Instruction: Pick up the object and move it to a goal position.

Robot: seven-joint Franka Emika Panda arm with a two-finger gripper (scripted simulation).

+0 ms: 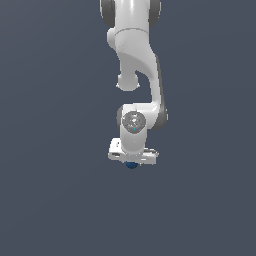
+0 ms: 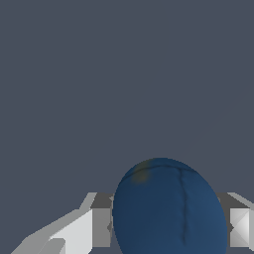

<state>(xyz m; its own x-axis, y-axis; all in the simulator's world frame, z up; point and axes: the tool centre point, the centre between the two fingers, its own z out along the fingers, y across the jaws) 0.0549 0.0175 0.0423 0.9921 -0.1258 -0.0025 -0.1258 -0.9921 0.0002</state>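
Note:
The object is a small dark blue sphere (image 2: 168,211). In the wrist view it fills the space between my two fingers, with one grey pad (image 2: 100,227) against one side and the other pad (image 2: 239,227) against the opposite side. In the exterior view only its lower part (image 1: 132,165) shows, just under the white hand of my gripper (image 1: 132,161). The gripper is shut on the sphere. The fingers themselves are mostly hidden by the hand in the exterior view.
The white arm (image 1: 137,65) comes down from the top of the exterior view. Behind it is only a plain dark grey-blue ground (image 1: 50,200). No goal marker shows in either view.

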